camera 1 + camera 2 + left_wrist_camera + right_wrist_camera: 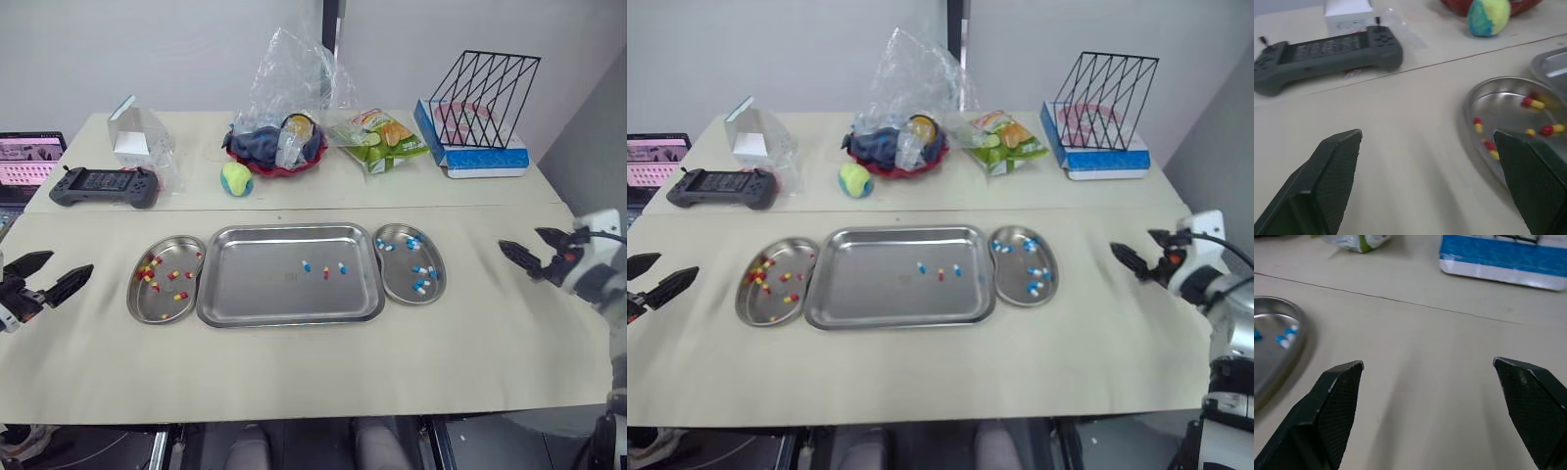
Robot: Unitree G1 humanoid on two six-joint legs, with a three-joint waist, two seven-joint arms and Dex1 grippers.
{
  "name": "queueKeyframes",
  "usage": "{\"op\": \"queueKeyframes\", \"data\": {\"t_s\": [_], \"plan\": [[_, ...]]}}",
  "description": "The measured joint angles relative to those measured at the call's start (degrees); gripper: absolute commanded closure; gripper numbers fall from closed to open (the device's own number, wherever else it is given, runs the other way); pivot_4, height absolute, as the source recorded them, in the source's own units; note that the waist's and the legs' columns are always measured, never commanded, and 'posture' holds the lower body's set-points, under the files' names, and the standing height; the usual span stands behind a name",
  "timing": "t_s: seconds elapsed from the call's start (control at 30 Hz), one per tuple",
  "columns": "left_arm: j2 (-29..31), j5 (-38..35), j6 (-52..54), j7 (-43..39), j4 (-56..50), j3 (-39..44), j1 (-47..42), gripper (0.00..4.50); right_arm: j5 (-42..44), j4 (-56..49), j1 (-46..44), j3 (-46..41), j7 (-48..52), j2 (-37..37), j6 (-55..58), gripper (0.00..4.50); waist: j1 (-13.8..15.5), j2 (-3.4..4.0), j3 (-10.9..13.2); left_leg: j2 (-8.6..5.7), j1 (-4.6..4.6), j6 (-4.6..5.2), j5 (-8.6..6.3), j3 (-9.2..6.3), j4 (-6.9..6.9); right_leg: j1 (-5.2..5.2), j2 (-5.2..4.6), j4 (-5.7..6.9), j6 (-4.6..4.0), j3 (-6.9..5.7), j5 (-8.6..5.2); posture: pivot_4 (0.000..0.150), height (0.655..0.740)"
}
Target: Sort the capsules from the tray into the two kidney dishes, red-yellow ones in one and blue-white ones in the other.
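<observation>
Beige matte tabletop [294, 372] carries a shiny rectangular steel tray [255, 294] with three capsules [325, 273], flanked by kidney-shaped steel dishes: left dish [139, 305] red-yellow, right dish [394, 286] blue-white. Left gripper [71, 261] and right gripper [519, 239] gape wide, empty, well apart from the tray

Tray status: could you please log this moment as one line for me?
tray: holds three capsules | left gripper: open, empty | right gripper: open, empty

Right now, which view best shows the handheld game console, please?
The left wrist view: the handheld game console lies close, buttons and sticks visible. Both eye views show it distant, far left.
</observation>
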Motion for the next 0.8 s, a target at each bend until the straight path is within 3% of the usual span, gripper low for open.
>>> {"op": "queueKeyframes", "data": {"t_s": [0.23, 0.47, 0.8], "plan": [[-0.36, -3.3, 3.81, -3.45, -10.75, 0.36, 5.93, 0.0, 0.72, -12.27, -4.33, 9.86, 4.09, 2.43, 6.59, 0.02, 0.28, 0.01, 0.0, 0.0, -0.05, 0.0, 0.0, -0.01, 0.03, -0.01, -0.01, -0.02, 0.0, 0.0, 0.0, 0.15, 0.738], [-2.74, -6.29, 8.43, -3.84, -26.76, -0.23, 12.47, 0.0, -3.7, -15.73, -17.27, 25.21, 2.44, 16.7, 11.88, 0.02, 0.2, 0.04, 0.01, 0.02, -0.14, 0.0, 0.0, -0.13, 0.04, -0.12, 0.0, 0.07, -0.01, -0.08, 0.0, 0.15, 0.738], [-3.21, -8.72, 13.91, 0.22, -40.09, 1.85, 17.79, 0.0, -13.52, -11.61, -20.16, 34.37, -6.2, 26.72, 13.65, 0.02, 0.2, 0.01, 0.0, 0.02, -0.15, -0.03, 0.02, -0.14, 0.04, -0.13, 0.0, 0.06, -0.02, -0.14, -0.01, 0.15, 0.738]]}}
